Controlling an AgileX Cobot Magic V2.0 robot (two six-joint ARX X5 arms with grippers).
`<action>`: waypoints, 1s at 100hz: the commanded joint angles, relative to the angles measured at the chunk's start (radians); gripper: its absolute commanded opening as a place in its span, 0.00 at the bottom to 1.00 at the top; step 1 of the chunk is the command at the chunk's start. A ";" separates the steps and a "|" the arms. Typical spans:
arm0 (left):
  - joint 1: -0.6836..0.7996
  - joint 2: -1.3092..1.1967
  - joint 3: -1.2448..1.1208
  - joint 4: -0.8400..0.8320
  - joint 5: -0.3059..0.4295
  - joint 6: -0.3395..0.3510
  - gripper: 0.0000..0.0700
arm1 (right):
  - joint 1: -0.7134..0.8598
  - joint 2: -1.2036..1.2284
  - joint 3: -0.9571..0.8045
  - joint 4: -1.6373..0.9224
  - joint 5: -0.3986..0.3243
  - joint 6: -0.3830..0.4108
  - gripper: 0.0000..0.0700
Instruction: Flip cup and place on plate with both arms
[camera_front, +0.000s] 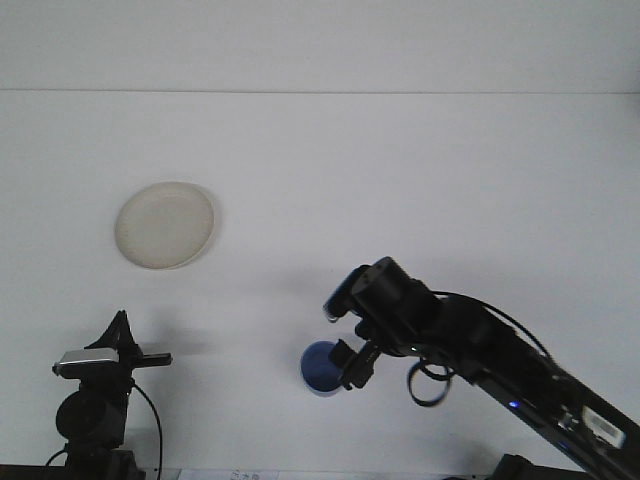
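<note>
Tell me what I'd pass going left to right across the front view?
Left gripper → cream plate → blue cup → right gripper, raised clear of the cup.

blue cup (320, 367) upright by right claw (349, 366) — apart | plate (165, 225) far left — apart

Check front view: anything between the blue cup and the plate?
Nothing. In the front view, only bare white table lies between the blue cup and the plate.
</note>
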 joint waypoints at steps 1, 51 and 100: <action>0.000 -0.001 -0.019 0.013 -0.005 0.013 0.02 | 0.009 -0.080 0.024 0.031 0.028 -0.011 0.78; 0.000 -0.001 -0.019 0.014 -0.005 0.013 0.02 | 0.014 -0.888 -0.539 0.434 0.372 0.077 0.78; 0.000 -0.001 -0.019 0.014 -0.005 -0.238 0.02 | 0.014 -1.095 -0.691 0.456 0.365 0.073 0.78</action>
